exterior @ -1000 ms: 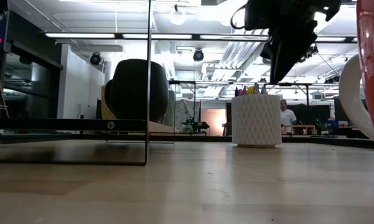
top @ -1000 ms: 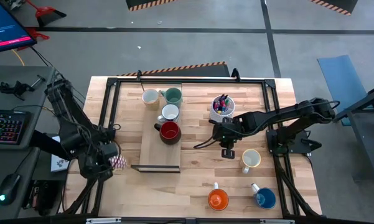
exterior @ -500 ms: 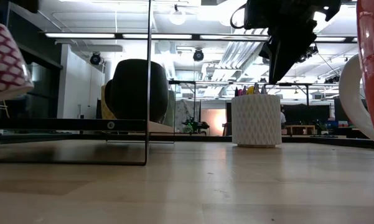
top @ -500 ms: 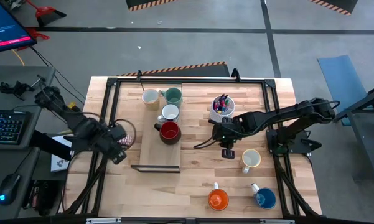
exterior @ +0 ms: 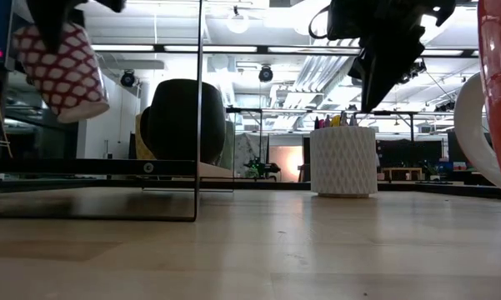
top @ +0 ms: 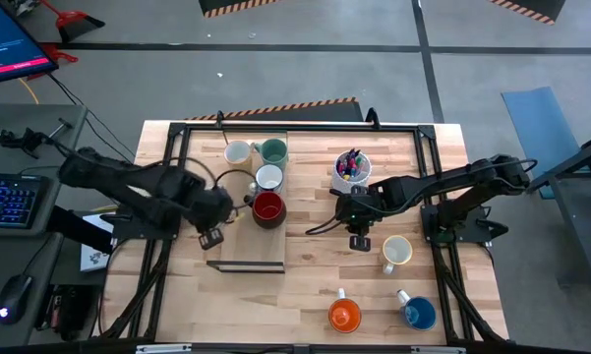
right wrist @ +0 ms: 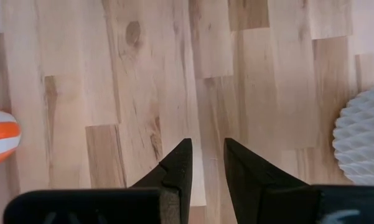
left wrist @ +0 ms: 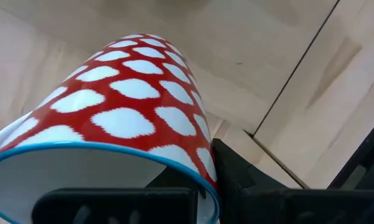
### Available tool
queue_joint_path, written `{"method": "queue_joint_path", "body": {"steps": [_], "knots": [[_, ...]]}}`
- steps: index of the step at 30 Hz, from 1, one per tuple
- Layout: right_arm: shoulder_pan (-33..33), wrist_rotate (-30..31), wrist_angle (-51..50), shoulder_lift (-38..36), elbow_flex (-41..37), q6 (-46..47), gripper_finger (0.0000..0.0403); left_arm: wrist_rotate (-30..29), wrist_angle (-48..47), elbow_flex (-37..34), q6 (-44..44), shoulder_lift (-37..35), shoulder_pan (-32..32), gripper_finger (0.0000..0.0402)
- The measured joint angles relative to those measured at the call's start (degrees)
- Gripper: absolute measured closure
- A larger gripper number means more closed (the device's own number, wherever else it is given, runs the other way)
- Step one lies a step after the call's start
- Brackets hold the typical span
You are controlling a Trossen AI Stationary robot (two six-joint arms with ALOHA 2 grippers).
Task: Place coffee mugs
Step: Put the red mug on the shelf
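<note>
My left gripper is above the left part of the wooden board, shut on a red mug with white spots and a blue rim. In the high view the gripper hides most of this mug. A cream mug, a teal mug, a white mug and a dark red mug stand upright on the board. A cream mug, an orange mug and a blue mug sit on the table's right half. My right gripper hovers over bare wood left of the cream mug, narrowly open. My left gripper holds the spotted mug by its wall at the blue rim. One finger lies against the outside of the wall; the other is hidden at the mug's mouth. The fingers come from above, and the mug hangs tilted, lifted clear.
A white textured cup of coloured pens stands right of the board, close to my right arm. The board has a thin black frame that rises above it. Bare wood lies between the board and the loose mugs.
My left arm has swung from near the table's left edge toward the right, up to the board, carrying the spotted mug. In the low view the mug has come in from the left and risen. My right arm has kept still.
</note>
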Motion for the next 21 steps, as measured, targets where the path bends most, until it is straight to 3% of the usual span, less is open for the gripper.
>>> {"method": "queue_joint_path", "body": {"steps": [10,21], "knots": [[0.0,-0.3,0.0,0.0,0.0,-0.6,0.0331,2.4,0.3,2.9,9.2,11.0,1.2,0.0393],[0.0,-0.2,-0.1,0.0,0.0,-1.1,0.0331,6.7,4.5,3.0,11.0,15.0,1.1,0.0393]]}}
